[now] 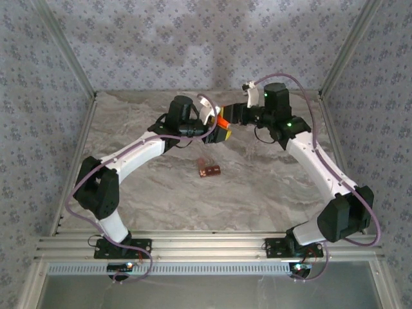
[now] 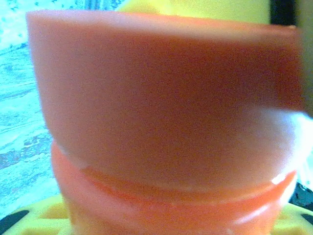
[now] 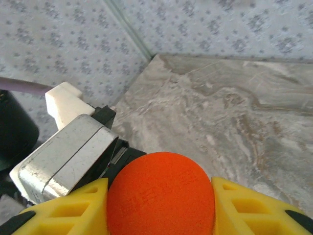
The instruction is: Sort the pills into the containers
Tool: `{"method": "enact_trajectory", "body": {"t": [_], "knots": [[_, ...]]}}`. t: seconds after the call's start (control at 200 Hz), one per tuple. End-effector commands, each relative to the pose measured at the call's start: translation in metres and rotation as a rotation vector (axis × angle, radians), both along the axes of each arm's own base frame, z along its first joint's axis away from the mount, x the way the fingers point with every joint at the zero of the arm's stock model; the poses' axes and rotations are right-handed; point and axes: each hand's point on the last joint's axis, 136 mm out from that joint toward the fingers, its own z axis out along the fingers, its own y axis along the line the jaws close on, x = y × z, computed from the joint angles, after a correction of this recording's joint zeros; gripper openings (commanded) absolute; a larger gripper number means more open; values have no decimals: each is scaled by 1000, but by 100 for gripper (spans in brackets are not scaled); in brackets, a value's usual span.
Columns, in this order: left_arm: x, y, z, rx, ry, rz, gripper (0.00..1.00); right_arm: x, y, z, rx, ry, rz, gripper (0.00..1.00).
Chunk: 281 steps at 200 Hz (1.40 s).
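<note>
Where the two arm bases stood bolted to the aluminium rail [image 1: 212, 248] at the near edge, the marbled grey table [image 1: 270, 193] began.

Item one, mid-table: the containers [image 1: 208, 170], a small flat reddish-brown strip of little square cells. It lay flat on the bare surface, well apart from both grippers. From above it was too small to tell what, if anything, the cells held.

Item two, farther back, above the table: an orange bottle [image 1: 221, 121], held between the two grippers where the arms met. The left gripper [image 1: 224, 131] was clamped around the bottle's body. In the left wrist view its yellow fingers [image 2: 34, 218] pressed against the orange plastic on either side. The wall was opaque and blurred by closeness, so the contents could not be told.

Item three: the cap [image 3: 160, 191], round, orange and matt-textured, at the end of the bottle. The right gripper [image 3: 161, 215] was pinched on it, with its yellow fingers [image 3: 73, 210] touching the cap on both flanks. Beside the cap, to the left in that view, sat a silver and white block [image 3: 68, 152] of the opposite wrist.

Item four, farthest: patterned grey-blue walls [image 1: 206, 45], enclosing the table on three sides.
</note>
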Motion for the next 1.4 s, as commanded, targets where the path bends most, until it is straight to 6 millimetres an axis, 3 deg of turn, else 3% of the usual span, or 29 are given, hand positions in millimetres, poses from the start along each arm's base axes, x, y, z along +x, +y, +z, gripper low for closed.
{"method": "enact_trajectory", "body": {"t": [0.0,0.15,0.24,0.37,0.465,0.56,0.69,0.909,1.399], "knots": [[4,-8,56,-107,-187,34,0,-7,12,-33,-22,117,-66,45],[4,-7,54,-102,-188,42,0,-10,12,-25,0,92,-31,50],[4,-7,54,-102,-189,42,0,-13,8,-16,21,76,5,63],[6,-6,55,-101,-190,46,0,-25,-14,6,50,17,56,79],[4,-5,58,-106,-195,34,0,-40,-33,25,97,-47,124,83],[-2,-5,61,-111,-198,-3,0,-50,-47,36,128,-73,199,83],[-16,-5,66,-130,-193,-90,0,-50,-50,41,136,-74,284,82],[-37,-9,68,-152,-143,-217,0,-36,-37,42,143,-41,387,79],[-41,-11,67,-150,-123,-249,0,-29,-16,35,113,-17,416,68]]}}
